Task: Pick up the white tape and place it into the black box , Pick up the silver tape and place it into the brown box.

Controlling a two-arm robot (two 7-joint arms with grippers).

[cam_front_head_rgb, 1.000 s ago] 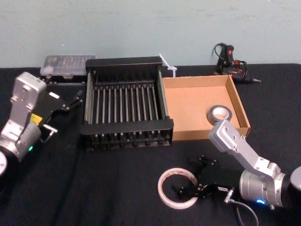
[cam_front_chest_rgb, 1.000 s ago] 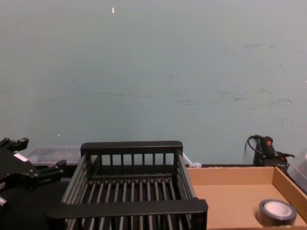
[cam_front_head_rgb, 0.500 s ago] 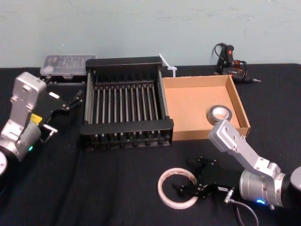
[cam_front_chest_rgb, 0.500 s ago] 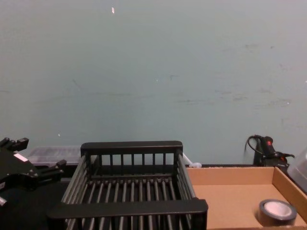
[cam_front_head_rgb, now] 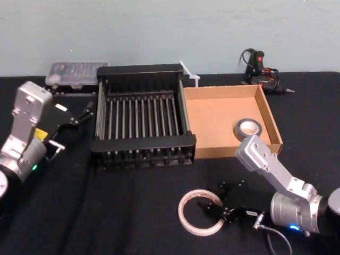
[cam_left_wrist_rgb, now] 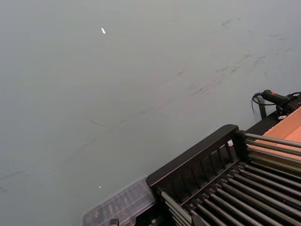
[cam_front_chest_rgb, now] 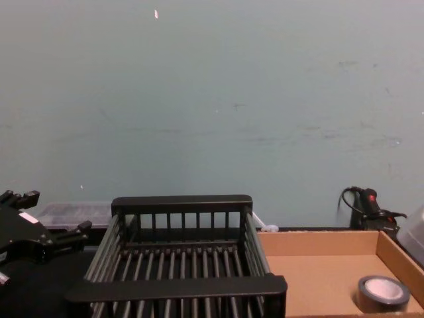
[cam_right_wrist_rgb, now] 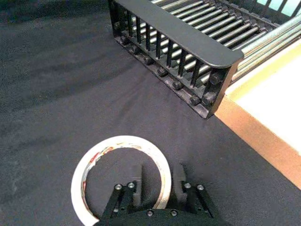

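Observation:
The white tape [cam_front_head_rgb: 186, 222] lies flat on the black cloth in front of the boxes. My right gripper [cam_front_head_rgb: 208, 205] is down at the tape's right side and closing. In the right wrist view one finger [cam_right_wrist_rgb: 138, 181] stands inside the white tape [cam_right_wrist_rgb: 94, 160] and the other outside, with narrow gaps to its wall. The silver tape [cam_front_head_rgb: 248, 127] lies in the brown box [cam_front_head_rgb: 215, 119], near its right wall. The black box [cam_front_head_rgb: 143, 142] stands empty to the left of it. My left gripper [cam_front_head_rgb: 82, 112] hovers open, left of the black box.
A clear plastic case [cam_front_head_rgb: 74, 73] sits behind the left gripper. A glue gun [cam_front_head_rgb: 260, 69] with its cord lies behind the brown box. A white plastic strip [cam_front_head_rgb: 190, 74] sticks up between the boxes' far corners. Bare black cloth lies left of the tape.
My right gripper's fingers have drawn closer together around the white tape's right wall. The tape has stayed in place, and the left arm has not moved.

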